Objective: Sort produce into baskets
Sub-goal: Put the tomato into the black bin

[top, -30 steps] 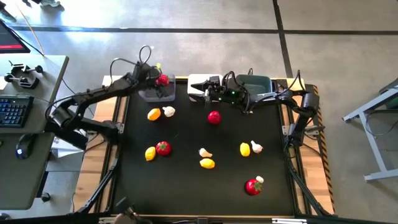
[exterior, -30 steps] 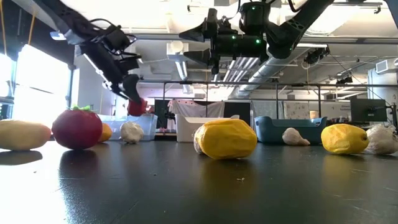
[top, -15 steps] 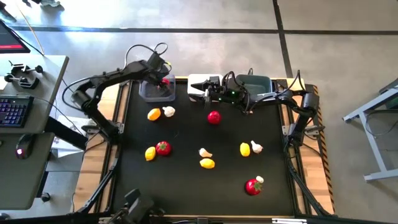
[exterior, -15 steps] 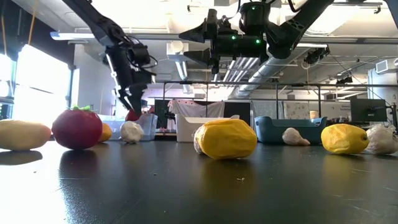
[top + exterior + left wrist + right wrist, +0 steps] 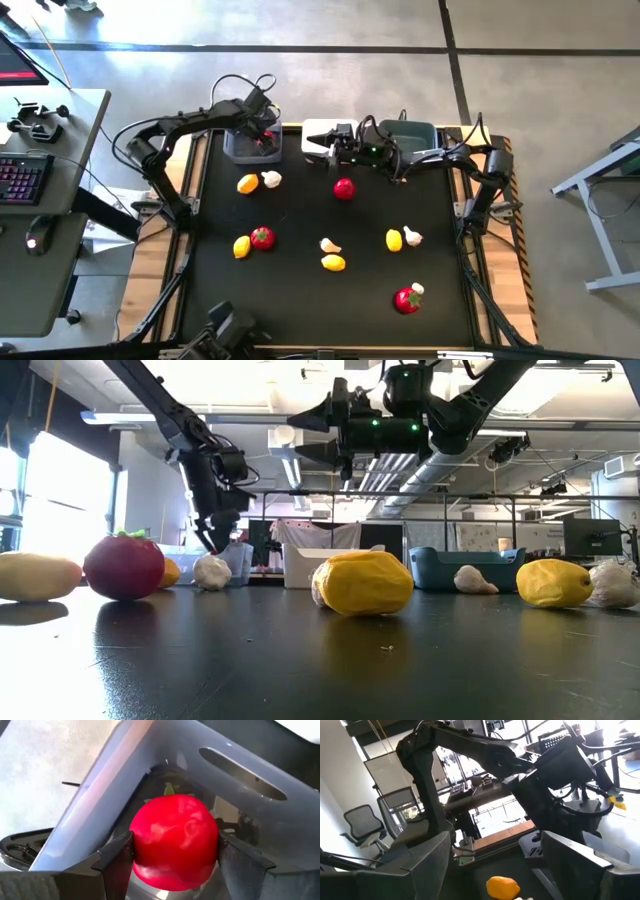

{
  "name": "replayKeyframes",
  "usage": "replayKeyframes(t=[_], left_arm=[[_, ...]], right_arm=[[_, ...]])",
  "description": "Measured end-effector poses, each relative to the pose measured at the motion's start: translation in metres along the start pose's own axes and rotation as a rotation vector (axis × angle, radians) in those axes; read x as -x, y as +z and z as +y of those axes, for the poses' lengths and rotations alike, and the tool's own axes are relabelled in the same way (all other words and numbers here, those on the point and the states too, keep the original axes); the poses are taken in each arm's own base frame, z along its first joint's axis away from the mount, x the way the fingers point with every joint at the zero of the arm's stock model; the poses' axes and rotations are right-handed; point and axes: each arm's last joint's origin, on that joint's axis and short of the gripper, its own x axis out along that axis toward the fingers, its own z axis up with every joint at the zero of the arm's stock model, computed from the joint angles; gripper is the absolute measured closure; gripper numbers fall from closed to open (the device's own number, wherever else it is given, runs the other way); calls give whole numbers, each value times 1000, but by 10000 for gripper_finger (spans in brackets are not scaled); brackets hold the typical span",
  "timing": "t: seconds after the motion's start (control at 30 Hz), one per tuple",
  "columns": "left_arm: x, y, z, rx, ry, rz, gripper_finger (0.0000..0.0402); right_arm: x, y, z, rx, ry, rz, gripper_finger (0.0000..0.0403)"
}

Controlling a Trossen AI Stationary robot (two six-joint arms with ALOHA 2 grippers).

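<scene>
- Produce lies scattered across the black table top (image 5: 300,215): nearest the front edge, a red round toy tomato with a green top (image 5: 406,299); a yellow toy lemon (image 5: 333,263) and a whitish garlic bulb (image 5: 329,245) mid-table; more lemons, garlic and tomatoes beyond, all apart from the tubs.
- Three plastic tubs stand along the far edge: grey (image 5: 243,152), white (image 5: 316,131), dark teal-green (image 5: 412,132).
- Left gripper (image 5: 172,855) is lowered into the grey tub, its jaws clamped on a second red tomato (image 5: 174,841), which sits inside the tub walls in the left wrist view.
- Step in hand, as judged: placing this tomato in the grey tub. The next move calls for parting the jaws, then lifting clear without catching the tub rim.
- Right gripper (image 5: 332,132) hovers above the white tub, holding nothing, jaws apart.
</scene>
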Motion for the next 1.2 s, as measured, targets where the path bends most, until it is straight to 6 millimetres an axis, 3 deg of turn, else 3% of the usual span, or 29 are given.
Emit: replayKeyframes(t=[0.2, 1.0, 1.2], left_arm=[[8, 1, 0, 11, 3, -24, 161], [8, 3, 3, 40, -9, -57, 160], [8, 4, -1, 9, 16, -44, 136]], right_arm=[[0, 0, 0, -1, -1, 3, 100], [0, 0, 0, -1, -1, 3, 100], [0, 0, 0, -1, -1, 3, 100]])
